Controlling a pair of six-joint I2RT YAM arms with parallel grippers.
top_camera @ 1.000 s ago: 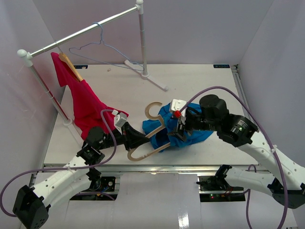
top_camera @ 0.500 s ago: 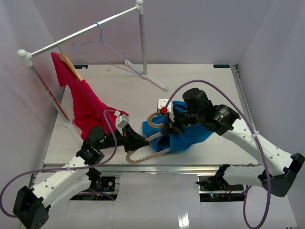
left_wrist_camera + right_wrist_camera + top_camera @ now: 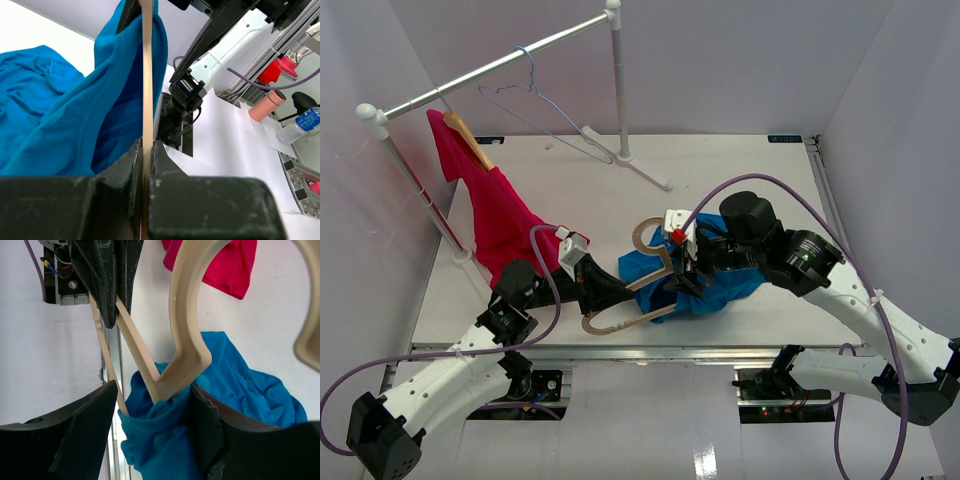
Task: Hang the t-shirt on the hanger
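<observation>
The bright blue t-shirt (image 3: 732, 285) lies bunched on the table, with part of it pulled over one shoulder of the tan wooden hanger (image 3: 642, 317). My left gripper (image 3: 618, 294) is shut on the hanger's upper shoulder bar, and blue cloth (image 3: 60, 110) drapes beside that bar. My right gripper (image 3: 680, 268) hovers at the hanger's neck. In the right wrist view its jaws (image 3: 152, 390) stand open, with a wad of the t-shirt (image 3: 240, 375) and the hanger's neck (image 3: 187, 355) between them. The cloth touches the right finger and a gap shows at the left one.
A magenta-red shirt (image 3: 490, 210) hangs from a second wooden hanger on the metal rail (image 3: 500, 65) at the left. A thin pale-blue wire hanger (image 3: 535, 105) dangles from the same rail. The rail's upright (image 3: 617, 90) and foot stand at the back centre.
My right arm swung left over the hanger's neck, then drew back a little to the right. The hanger's hook shifted with it. The left gripper kept its hold. The wire hanger swings.
</observation>
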